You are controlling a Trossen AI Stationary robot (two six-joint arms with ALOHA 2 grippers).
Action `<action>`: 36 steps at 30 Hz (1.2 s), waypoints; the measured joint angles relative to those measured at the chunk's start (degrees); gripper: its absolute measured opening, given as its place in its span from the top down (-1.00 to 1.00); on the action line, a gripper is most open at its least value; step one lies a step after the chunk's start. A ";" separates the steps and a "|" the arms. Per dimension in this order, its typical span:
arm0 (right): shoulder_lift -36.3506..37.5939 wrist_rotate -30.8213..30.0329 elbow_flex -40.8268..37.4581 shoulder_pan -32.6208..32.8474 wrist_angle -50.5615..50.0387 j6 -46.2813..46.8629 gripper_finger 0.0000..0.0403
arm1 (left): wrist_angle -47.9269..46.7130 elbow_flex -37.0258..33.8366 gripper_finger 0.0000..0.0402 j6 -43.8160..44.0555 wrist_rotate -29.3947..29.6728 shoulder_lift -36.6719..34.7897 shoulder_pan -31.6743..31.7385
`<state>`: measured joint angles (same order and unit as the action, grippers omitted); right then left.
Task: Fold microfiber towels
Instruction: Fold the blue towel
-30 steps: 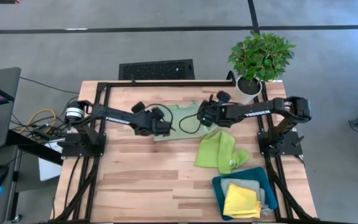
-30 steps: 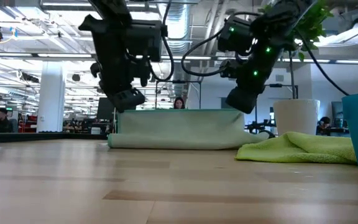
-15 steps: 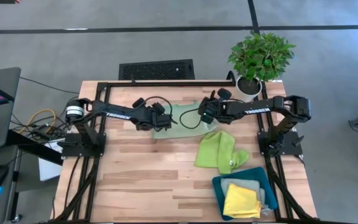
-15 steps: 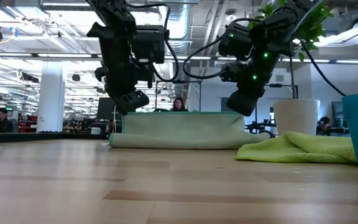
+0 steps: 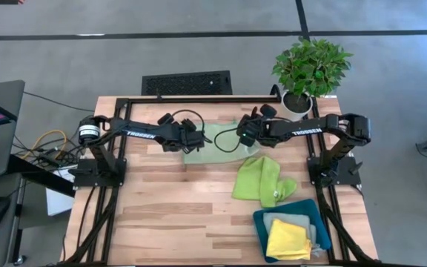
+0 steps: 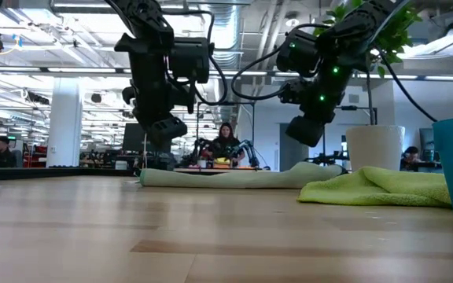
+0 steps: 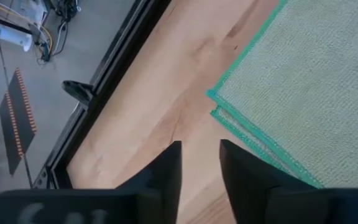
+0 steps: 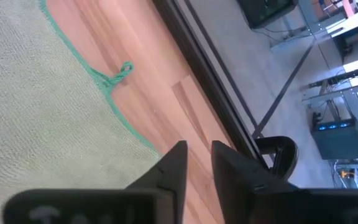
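**Operator:** Where is the towel you are working on, and which arm do I lead with?

**Spotter:** Your sage green towel [image 5: 212,145] lies flat near the far edge of the desk [image 5: 169,215], about midway along it, doubled over: the left wrist view shows two teal-stitched edges stacked at one corner. Its long axis runs side to side, from one arm toward the other. Your left gripper [image 5: 193,141] hangs above its left end and your right gripper [image 5: 241,139] above its right end, both clear of the cloth in the low view. Neither is closer, so I judge this a two-arm move.

**Operator:** Fingers?

**Spotter:** Released on both sides. Each wrist view shows a gap between the fingers with bare wood and towel edge beyond, nothing pinched.

**Operator:** The other towels?

**Spotter:** Your lime green towel [image 5: 262,180] lies crumpled toward the right side of the desk. The yellow towel [image 5: 288,240] and a pale grey-blue towel [image 5: 289,222] sit in the teal tray [image 5: 259,220] at the near right corner.
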<state>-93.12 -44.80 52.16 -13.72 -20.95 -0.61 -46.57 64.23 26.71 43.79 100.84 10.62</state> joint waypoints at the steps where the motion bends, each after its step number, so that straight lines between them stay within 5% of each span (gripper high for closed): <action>1: 0.00 -0.01 0.00 0.01 0.00 0.05 0.47 | 0.00 0.00 0.44 -0.01 -0.04 0.00 0.06; 13: 3.16 0.14 3.19 1.73 -5.64 0.16 0.07 | -0.11 0.00 0.27 -2.70 -9.51 0.00 -2.84; 19: 6.67 1.55 4.00 4.55 -7.88 0.55 0.05 | -0.67 0.00 0.27 -2.38 -9.49 0.00 -7.83; 36: 9.51 17.67 4.04 15.12 -11.46 -0.79 0.10 | 0.89 -4.95 0.28 -3.68 -8.96 0.02 -24.95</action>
<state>-83.61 -27.13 56.21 1.41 -32.41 -1.39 -45.67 59.27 23.03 34.83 100.86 -14.33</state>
